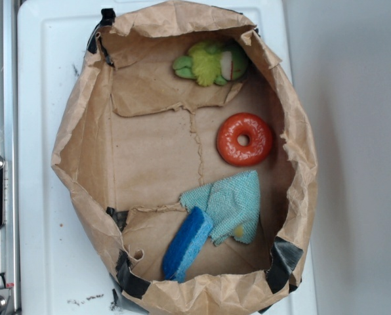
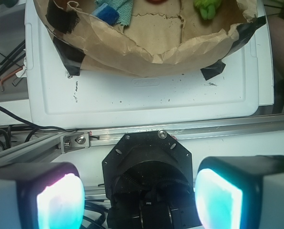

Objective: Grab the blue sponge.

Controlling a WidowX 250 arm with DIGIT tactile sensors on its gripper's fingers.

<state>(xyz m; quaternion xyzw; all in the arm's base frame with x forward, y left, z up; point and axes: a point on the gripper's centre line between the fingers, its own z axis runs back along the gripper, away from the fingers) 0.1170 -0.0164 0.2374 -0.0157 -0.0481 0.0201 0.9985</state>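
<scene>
White tray (image 1: 38, 131) carries a cut-down paper bag (image 1: 84, 131) that corrals everything. Inside, the blue sponge (image 1: 187, 243) leans on its near wall, one end resting on the edge of the teal cloth (image 1: 231, 205); beyond the cloth lie an orange ring (image 1: 245, 139) and green plush (image 1: 208, 63). Well outside the bag, the gripper (image 2: 139, 195) hangs spread wide and empty, ready for approach

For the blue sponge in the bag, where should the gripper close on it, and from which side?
Probably from above, across the narrow width at the middle of the blue sponge. It lies slanted, one end near the bag wall, the other by the cloth, so the long sides look freest. The gripper is open, outside the bag.
</scene>
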